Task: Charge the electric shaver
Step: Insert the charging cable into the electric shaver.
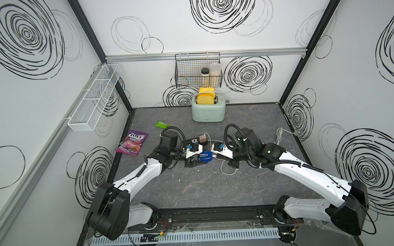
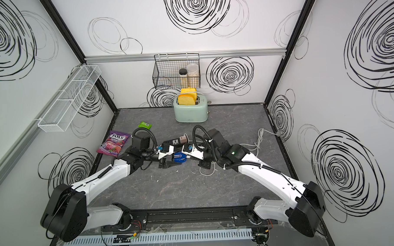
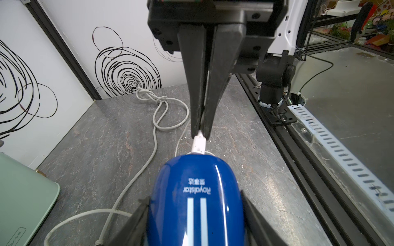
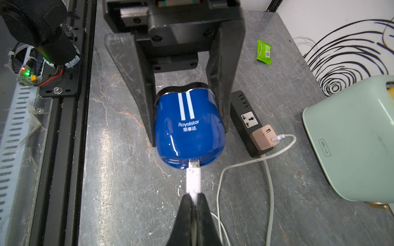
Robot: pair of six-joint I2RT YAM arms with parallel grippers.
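Where the two arms meet over the middle of the grey marbled desk point(image 1: 194, 191), the electric shaver point(image 1: 205, 156) is held well up and level by the left gripper point(image 1: 198, 160), whose jaws are clamped on its two flanks; the shaver is clear of the desk. Glossy blue shell noted, with two white stripes and, past them, "Royalstar" above three Chinese characters printed in white. Right gripper point(image 4: 193, 198): jaws shut tight on the white connector point(image 4: 193, 181), whose metal tip is set at the port in the shaver's rounded end; some metal shows. A white cable point(image 4: 245, 164) is traced in a loop across the desk to a pinkish cube charger point(image 4: 264, 137), which is plugged into a black power strip point(image 4: 243, 115) just beyond the shaver. Toward the left wall, a purple candy bag point(image 1: 132, 142) is marked "FOX'S" and "BERRIES"; farther back a green sachet point(image 1: 161, 124) bears a barcode, its text too small to be read. At the rear of the desk a mint-green toaster point(image 1: 208, 112) is stood with yellow slices point(image 1: 206, 97) in its slots; a framed label on its side cannot be read. On the back wall a black wire basket point(image 1: 197, 70) is hung, two jars inside.
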